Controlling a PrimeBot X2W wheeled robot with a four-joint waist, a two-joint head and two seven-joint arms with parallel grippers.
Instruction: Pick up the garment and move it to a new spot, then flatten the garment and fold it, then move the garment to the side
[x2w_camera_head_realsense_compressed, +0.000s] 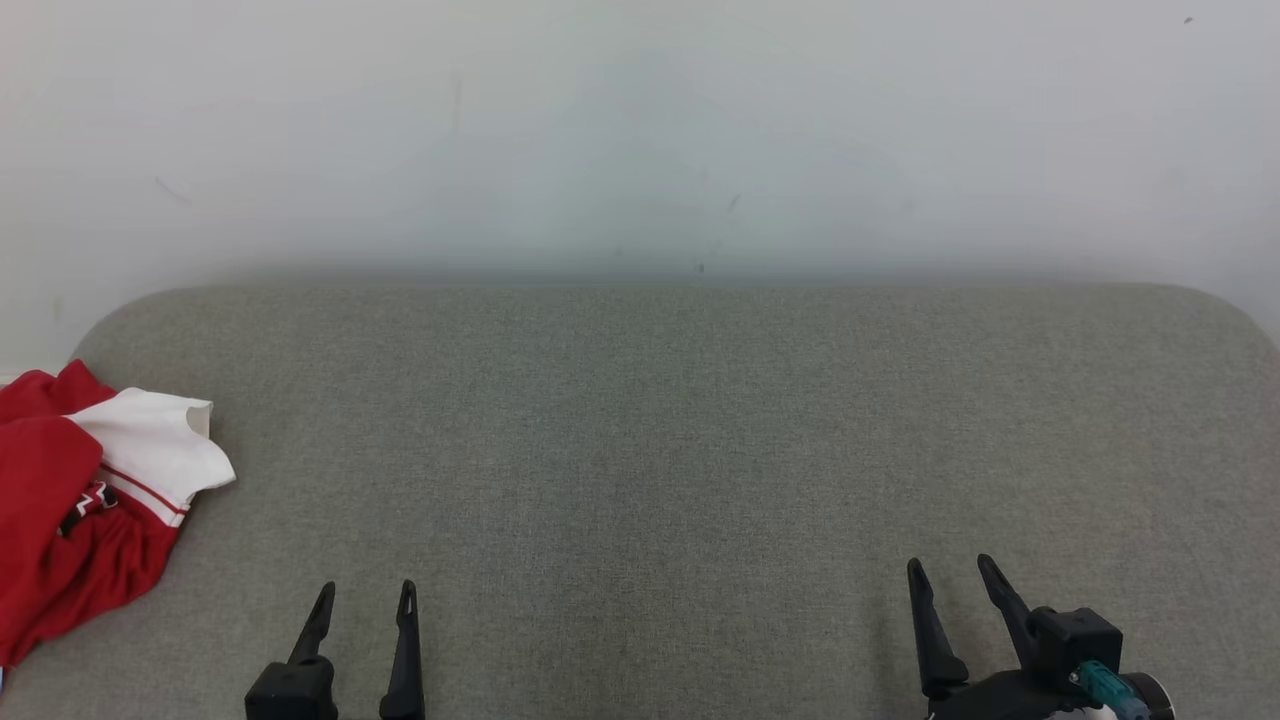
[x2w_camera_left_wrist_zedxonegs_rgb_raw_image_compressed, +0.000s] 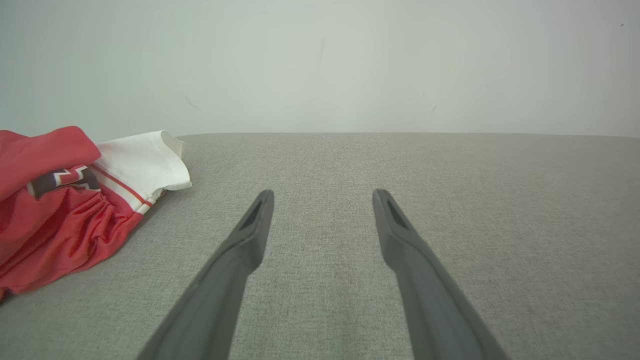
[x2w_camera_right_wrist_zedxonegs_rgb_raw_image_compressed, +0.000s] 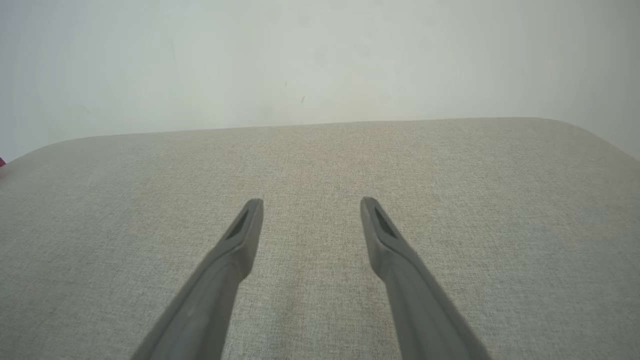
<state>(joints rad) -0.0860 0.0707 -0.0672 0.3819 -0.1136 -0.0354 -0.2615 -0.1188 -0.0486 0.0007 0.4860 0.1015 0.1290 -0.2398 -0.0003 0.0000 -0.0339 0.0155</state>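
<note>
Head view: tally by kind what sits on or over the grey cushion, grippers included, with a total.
Garment, red and white, crumpled at the left edge: 1
Grippers, both open and empty: 2, the left gripper and the right gripper
Total: 3

place: bare indoor test room | cues: grey fabric-covered surface (x2w_camera_head_realsense_compressed: 640, 450); plain white wall (x2w_camera_head_realsense_compressed: 640, 130)

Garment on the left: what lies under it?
The grey fabric surface runs under the crumpled red-and-white garment; anything else beneath its folds is covered.
</note>
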